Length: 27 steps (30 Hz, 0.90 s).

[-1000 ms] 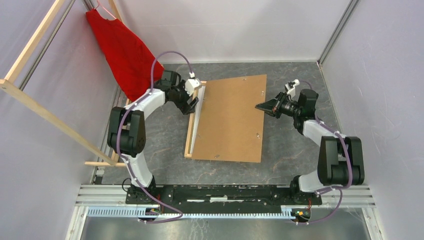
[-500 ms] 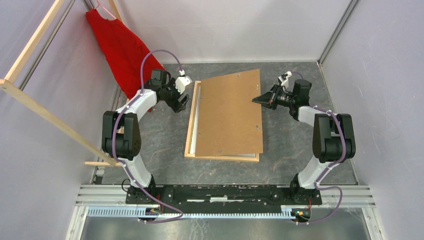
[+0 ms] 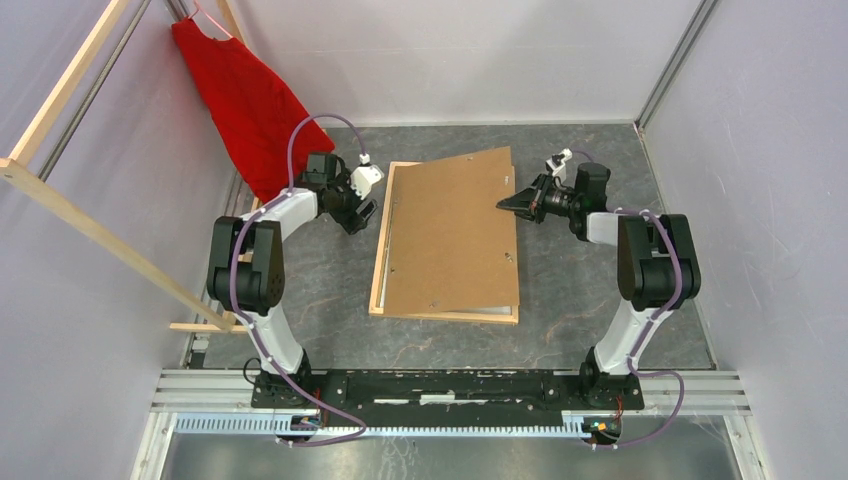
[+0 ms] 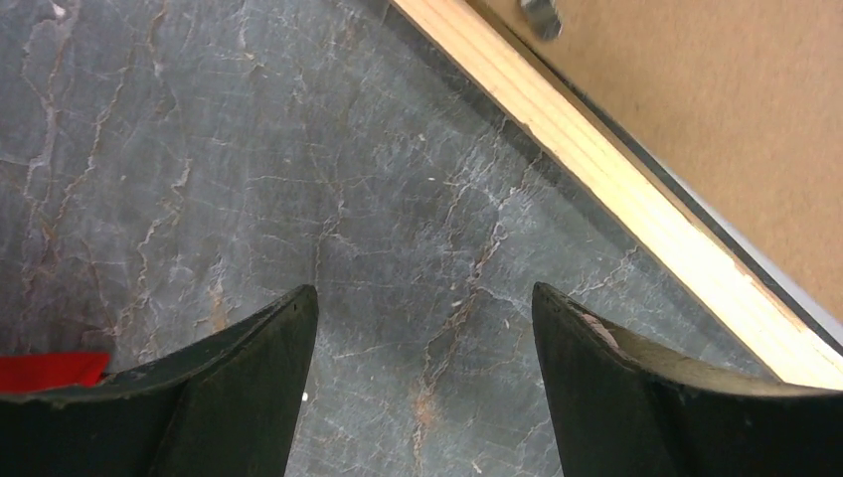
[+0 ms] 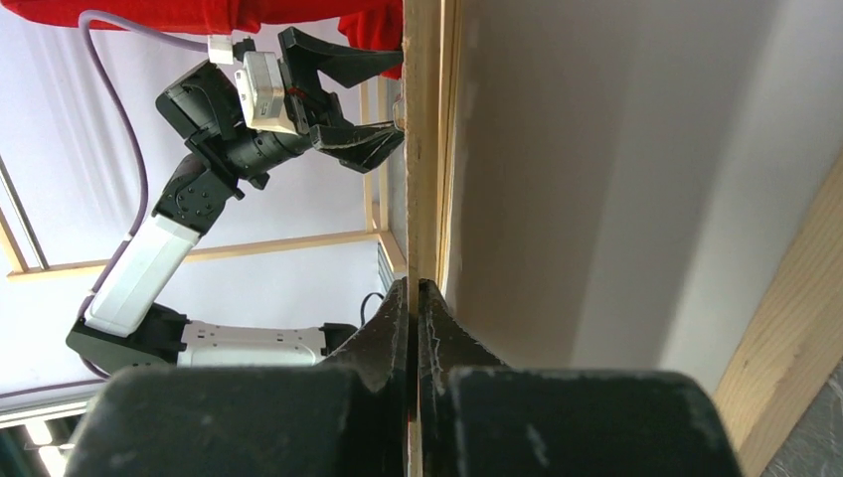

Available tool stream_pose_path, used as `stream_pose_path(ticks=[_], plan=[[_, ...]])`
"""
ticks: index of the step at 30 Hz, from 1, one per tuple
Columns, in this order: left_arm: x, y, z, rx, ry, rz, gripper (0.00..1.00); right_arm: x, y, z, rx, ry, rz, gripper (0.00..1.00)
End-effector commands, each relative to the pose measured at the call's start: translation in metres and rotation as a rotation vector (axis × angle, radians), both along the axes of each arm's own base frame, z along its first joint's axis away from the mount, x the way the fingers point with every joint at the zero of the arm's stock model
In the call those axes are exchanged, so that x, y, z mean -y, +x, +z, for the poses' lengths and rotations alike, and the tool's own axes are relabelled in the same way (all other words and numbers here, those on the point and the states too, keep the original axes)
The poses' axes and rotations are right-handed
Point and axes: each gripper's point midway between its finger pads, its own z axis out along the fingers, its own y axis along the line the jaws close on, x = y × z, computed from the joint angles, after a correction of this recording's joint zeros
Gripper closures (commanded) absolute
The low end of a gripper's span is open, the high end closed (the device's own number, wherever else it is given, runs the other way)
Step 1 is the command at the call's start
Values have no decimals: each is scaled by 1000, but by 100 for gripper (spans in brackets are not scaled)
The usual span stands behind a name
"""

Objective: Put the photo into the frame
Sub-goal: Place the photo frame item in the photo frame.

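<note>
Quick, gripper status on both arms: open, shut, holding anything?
Left gripper: open, empty, beside the frame.
Right gripper: shut on the backing board, pinching its edge.

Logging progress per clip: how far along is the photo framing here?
Done: the frame lies flat on the table. In hand: the right gripper pinches the backing board, skewed over it; the left gripper hangs open, empty. Left: no photo visibly seated, board unsquared.
</note>
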Motion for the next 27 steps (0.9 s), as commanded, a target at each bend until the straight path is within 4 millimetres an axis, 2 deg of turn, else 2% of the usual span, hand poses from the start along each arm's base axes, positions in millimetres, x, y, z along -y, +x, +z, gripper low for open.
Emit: stream_pose_path(ticks=[1,13,21,27], plan=[[7,6,-6,26,-4,14,15,-9,11,23,84,37,37,100],[21,5,-12,25,-2,-7,16,-11,17,19,81,67,30,100],[19,5,-13,24,6,-8,17,3,25,9,68,28,-13,100],[20,6,-10,27,3,-11,17,6,27,-2,54,-27,-12,100]])
